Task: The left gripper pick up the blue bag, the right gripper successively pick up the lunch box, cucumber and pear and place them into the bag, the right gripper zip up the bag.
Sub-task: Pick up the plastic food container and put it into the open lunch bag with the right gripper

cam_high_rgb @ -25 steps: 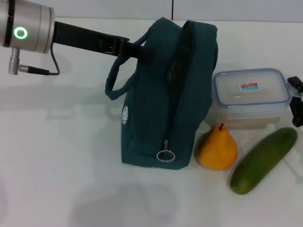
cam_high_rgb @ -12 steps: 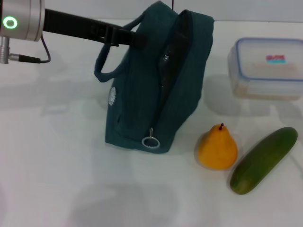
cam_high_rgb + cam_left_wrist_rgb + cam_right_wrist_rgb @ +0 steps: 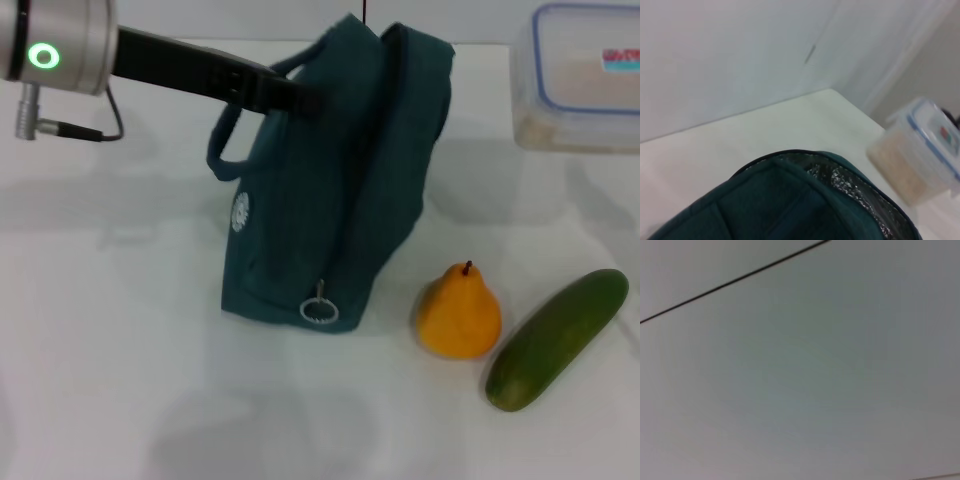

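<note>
The blue bag (image 3: 330,200) stands tilted at the table's middle, its top unzipped and silver lining (image 3: 850,185) showing. My left gripper (image 3: 300,100) is shut on the bag's upper fabric, reaching in from the left. The clear lunch box (image 3: 580,75) with a blue-rimmed lid hangs in the air at the far right, off the table; it also shows beyond the bag as the lunch box (image 3: 920,150) in the left wrist view. What holds it is out of view, as is my right gripper. The orange pear (image 3: 460,315) and green cucumber (image 3: 555,340) lie right of the bag.
A metal zipper ring (image 3: 320,310) hangs at the bag's near end. The white table (image 3: 120,380) spreads to the left and front. The right wrist view shows only a plain pale surface crossed by a dark line.
The lunch box has left the table and risen toward the far right. The bag has shifted a little left, still held by its upper fabric. Pear and cucumber have not moved.
</note>
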You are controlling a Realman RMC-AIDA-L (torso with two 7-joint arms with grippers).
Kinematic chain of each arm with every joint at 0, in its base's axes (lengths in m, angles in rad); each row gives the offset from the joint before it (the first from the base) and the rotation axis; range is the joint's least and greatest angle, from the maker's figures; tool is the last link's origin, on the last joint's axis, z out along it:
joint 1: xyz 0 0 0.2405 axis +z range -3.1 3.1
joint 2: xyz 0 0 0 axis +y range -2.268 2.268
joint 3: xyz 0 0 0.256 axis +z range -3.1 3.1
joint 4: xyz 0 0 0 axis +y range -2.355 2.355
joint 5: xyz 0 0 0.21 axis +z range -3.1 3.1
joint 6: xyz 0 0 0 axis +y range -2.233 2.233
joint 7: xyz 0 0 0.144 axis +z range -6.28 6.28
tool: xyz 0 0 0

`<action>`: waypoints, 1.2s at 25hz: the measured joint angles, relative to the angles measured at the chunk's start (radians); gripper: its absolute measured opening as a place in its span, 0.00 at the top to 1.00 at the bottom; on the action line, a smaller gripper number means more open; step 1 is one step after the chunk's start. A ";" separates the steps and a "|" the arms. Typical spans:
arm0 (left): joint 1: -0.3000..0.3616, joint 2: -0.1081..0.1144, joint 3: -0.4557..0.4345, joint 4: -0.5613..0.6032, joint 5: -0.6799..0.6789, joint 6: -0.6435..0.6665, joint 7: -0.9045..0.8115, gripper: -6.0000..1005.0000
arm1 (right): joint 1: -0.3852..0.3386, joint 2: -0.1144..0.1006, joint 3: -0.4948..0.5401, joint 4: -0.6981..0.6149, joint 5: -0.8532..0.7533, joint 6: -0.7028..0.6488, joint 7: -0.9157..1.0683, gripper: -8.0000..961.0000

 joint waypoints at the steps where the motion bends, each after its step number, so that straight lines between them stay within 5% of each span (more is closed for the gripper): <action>1: 0.000 -0.001 0.007 0.003 0.000 -0.001 -0.002 0.93 | 0.008 0.001 0.003 0.000 0.000 -0.002 0.001 0.89; 14: 0.003 -0.004 0.109 0.025 -0.026 -0.099 -0.074 0.93 | 0.120 0.007 0.034 0.020 -0.003 0.019 0.003 0.89; 30: 0.005 -0.003 0.128 0.018 -0.100 -0.116 -0.089 0.93 | 0.197 0.007 0.022 0.059 -0.143 0.294 -0.010 0.89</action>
